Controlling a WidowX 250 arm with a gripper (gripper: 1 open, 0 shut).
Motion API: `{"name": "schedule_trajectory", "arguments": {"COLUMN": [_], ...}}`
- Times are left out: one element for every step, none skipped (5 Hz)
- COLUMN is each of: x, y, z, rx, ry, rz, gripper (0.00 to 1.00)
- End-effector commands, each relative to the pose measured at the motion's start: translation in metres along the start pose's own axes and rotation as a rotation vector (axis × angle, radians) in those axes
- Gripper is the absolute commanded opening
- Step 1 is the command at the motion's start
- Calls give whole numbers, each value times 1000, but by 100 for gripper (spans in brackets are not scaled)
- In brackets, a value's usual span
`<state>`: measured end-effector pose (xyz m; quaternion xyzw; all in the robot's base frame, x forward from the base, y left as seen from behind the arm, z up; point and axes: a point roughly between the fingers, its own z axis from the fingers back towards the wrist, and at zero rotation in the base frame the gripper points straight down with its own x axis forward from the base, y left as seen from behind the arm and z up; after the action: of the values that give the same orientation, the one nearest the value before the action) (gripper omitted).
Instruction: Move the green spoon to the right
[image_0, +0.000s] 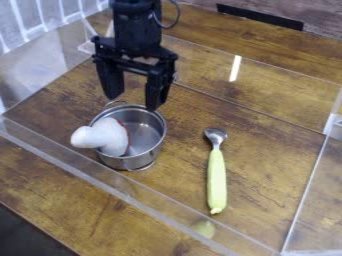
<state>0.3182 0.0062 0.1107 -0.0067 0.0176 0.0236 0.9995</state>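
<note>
The green spoon (215, 170) lies flat on the wooden table, yellow-green handle pointing toward the front edge, small silver bowl at the far end. My gripper (135, 93) hangs above the back rim of the steel pot (134, 138), well left of the spoon. Its two dark fingers (160, 90) are spread apart and hold nothing. A white rounded object (96, 137) rests against the pot's left rim.
A clear plastic wall (120, 188) runs along the front edge of the table and another stands at the right side (310, 190). Bare wood lies to the right of the spoon (267, 150).
</note>
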Motion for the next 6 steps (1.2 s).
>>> {"name": "schedule_trajectory", "arguments": {"x": [7, 5, 3, -1, -11, -26], "y": [-8, -12, -9, -5, 1, 2], "z": [18, 25, 38, 50, 54, 43], "rx": [8, 7, -1, -8, -17, -32], "ry": [-48, -54, -46, -36, -32, -26], "rz": [31, 61, 73, 72, 21, -40], "gripper": [100, 100, 100, 100, 100, 100]}}
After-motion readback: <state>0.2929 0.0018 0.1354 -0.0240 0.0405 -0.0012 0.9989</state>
